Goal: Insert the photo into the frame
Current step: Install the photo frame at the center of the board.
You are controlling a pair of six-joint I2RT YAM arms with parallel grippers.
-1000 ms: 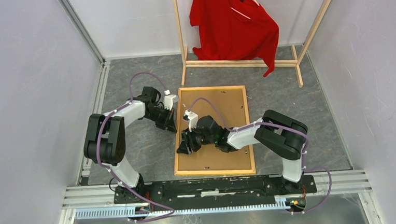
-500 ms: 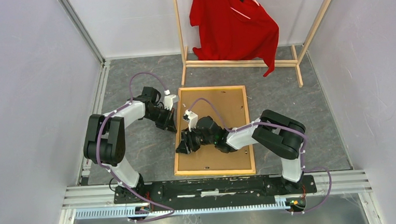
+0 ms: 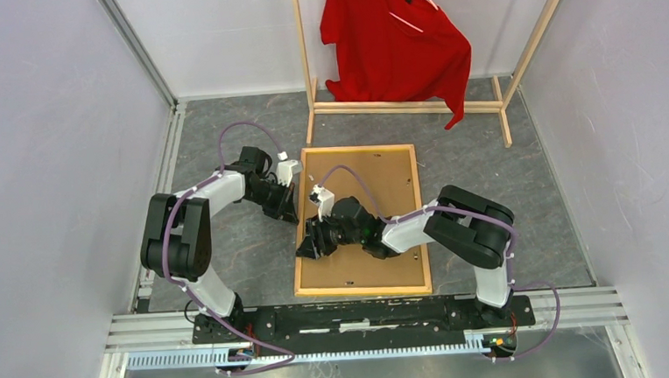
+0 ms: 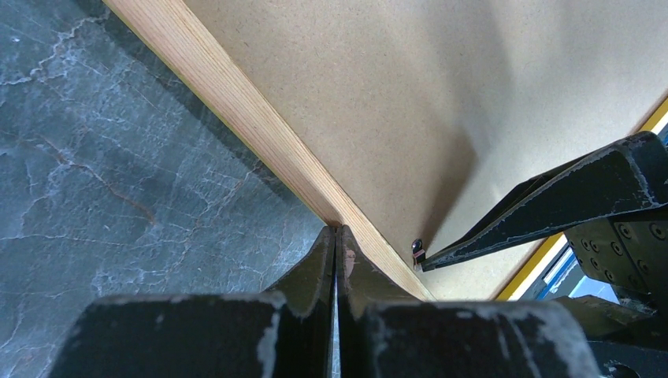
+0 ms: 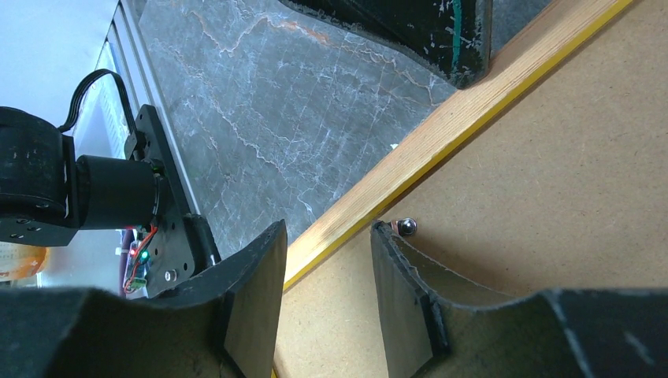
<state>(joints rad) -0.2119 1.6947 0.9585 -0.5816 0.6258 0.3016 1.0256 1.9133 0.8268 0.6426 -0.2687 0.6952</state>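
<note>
No legible txt, all 3 views.
Frame [image 3: 363,289] wood back, brown backing board [image 3: 383,186], red shirt [image 3: 392,45]: plain, no labels/nos. Pale marks on base rail [image 3: 365,314] too small to read.

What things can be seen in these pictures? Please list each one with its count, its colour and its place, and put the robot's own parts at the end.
thin rectangular picture frame: one, light wood back with a yellow edge, lying face down in the middle of the table
flat backing board: one, brown, inside the frame
small metal pins: several seen, silvery, on the board by the frame's rails
wooden clothes rack: one, light wood, at the far side
cloth shirt: one, red, hanging on the rack
marbled stone-look table: one, grey, under everything
left gripper: one, black, shut, tips on the frame's left rail
right gripper: one, black, open, over the same rail
</note>
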